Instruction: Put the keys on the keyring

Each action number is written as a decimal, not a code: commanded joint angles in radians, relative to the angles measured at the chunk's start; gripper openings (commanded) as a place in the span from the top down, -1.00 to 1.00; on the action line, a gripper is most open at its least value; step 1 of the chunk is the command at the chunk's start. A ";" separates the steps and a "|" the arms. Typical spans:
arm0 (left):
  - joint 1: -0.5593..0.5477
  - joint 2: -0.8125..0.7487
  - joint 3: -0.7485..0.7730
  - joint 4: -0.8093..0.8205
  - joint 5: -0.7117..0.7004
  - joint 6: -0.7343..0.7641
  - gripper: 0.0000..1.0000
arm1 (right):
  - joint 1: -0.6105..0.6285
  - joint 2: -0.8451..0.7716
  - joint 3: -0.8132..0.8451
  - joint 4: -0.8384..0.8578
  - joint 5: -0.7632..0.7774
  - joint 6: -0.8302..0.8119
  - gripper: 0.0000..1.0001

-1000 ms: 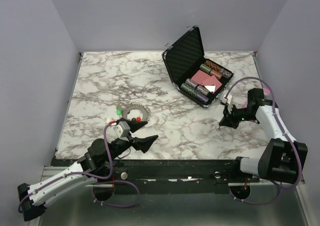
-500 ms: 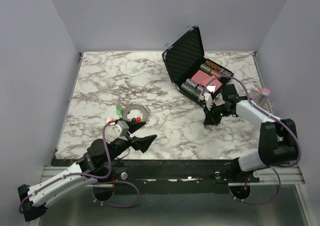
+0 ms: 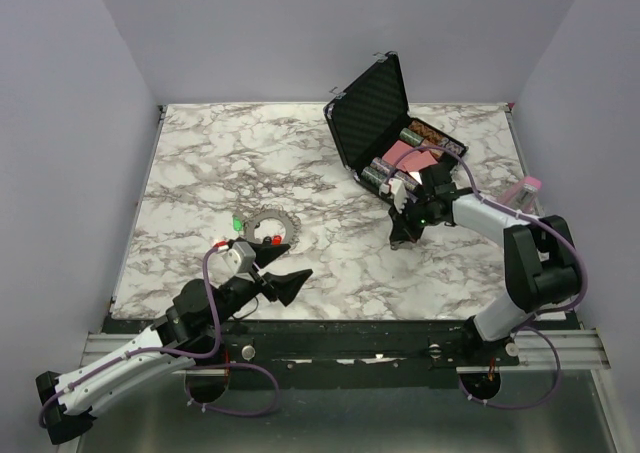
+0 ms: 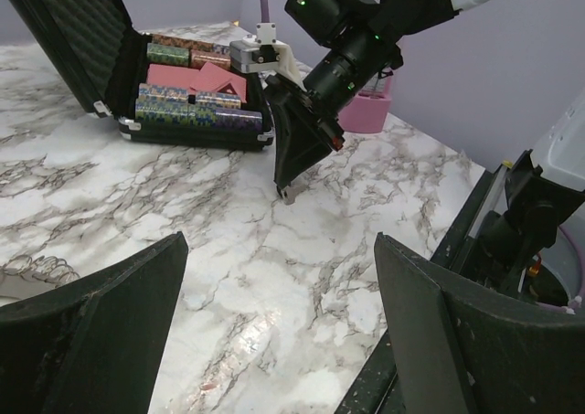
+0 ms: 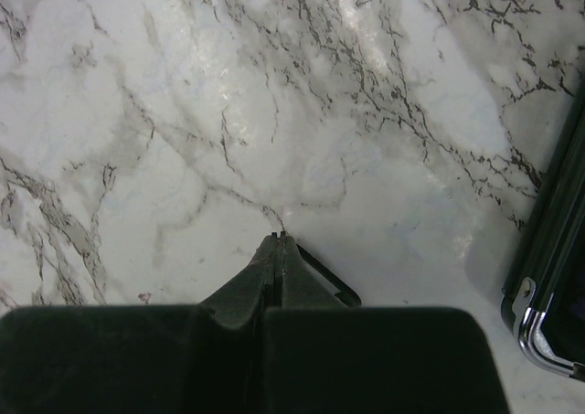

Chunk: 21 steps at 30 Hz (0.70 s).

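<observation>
Table (image 3: 200, 163): marbled top; its near edge was partly covered by both arms in the top view.
Keyring (image 3: 262, 213): lay as a loose grey coil on the table's left half, nearer the near edge than the far one. Its links were too small to make out, and no loop end could be picked out.
Keys (image 3: 274, 240): one red-headed key lay at the coil's near side, touching or just beside it; its blade was too small to see. The red speck (image 3: 219, 243) further left was the plug of the left wrist camera's cable. No silver key could be told apart.
Green piece (image 3: 237, 224): just left of the coil; what it was could not be made out.
Left gripper (image 3: 301, 258): spread wide with nothing between its fingers (image 4: 101, 332), high over the near edge just short of the coil.
Grey curve (image 4: 23, 272): cut off at the left side of the left wrist view; possibly the chain, not certain.
Right gripper (image 3: 397, 238): fingers pressed together and gripping a small dark-headed key, tip pointing down at bare marble. Whether the tip touched the table could not be told.
Black case (image 3: 368, 108): open on the right half toward the far edge, lid upright, patterned rolls and a pink card inside. The right arm hid part of its contents, and only a chrome corner showed in the right wrist view.
Pink object (image 3: 528, 186): at the right edge, partly hidden behind the right arm.
</observation>
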 commanded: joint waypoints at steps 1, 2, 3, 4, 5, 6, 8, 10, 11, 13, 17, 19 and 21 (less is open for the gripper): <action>0.004 -0.013 -0.007 -0.004 -0.030 -0.011 -0.83 | 0.007 0.007 -0.024 0.091 -0.010 0.004 0.99; 0.002 -0.011 -0.008 -0.002 -0.028 -0.011 -0.83 | 0.007 -0.002 -0.039 0.110 -0.015 0.001 0.99; 0.002 -0.011 -0.010 -0.002 -0.028 -0.011 -0.83 | 0.007 -0.014 -0.055 0.129 -0.020 -0.001 0.99; 0.004 -0.013 -0.011 -0.001 -0.030 -0.011 -0.83 | 0.007 -0.028 -0.069 0.150 -0.026 -0.002 0.99; 0.002 -0.013 -0.011 -0.001 -0.030 -0.011 -0.83 | 0.007 -0.040 -0.085 0.169 -0.032 -0.005 0.99; 0.002 -0.011 -0.013 0.001 -0.028 -0.011 -0.83 | 0.005 -0.051 -0.098 0.187 -0.035 -0.007 0.99; 0.004 -0.010 -0.014 0.004 -0.028 -0.011 -0.83 | 0.007 -0.060 -0.119 0.224 -0.037 -0.002 0.99; 0.004 -0.013 -0.014 0.004 -0.025 -0.011 -0.83 | 0.007 -0.054 -0.124 0.238 -0.037 0.006 0.99; 0.004 -0.011 -0.014 0.004 -0.027 -0.011 -0.83 | 0.007 -0.050 -0.125 0.244 -0.037 0.010 0.99; 0.004 -0.013 -0.014 0.004 -0.025 -0.011 -0.83 | 0.007 -0.043 -0.129 0.259 -0.047 0.024 0.99; 0.004 -0.019 -0.017 0.006 -0.025 -0.014 -0.83 | 0.007 -0.028 -0.101 0.217 -0.137 0.016 0.97; 0.004 -0.023 -0.019 0.004 -0.024 -0.018 -0.83 | 0.008 -0.024 -0.084 0.197 -0.171 0.030 0.97; 0.004 -0.023 -0.020 0.007 -0.024 -0.018 -0.83 | 0.008 -0.020 -0.076 0.192 -0.172 0.026 0.98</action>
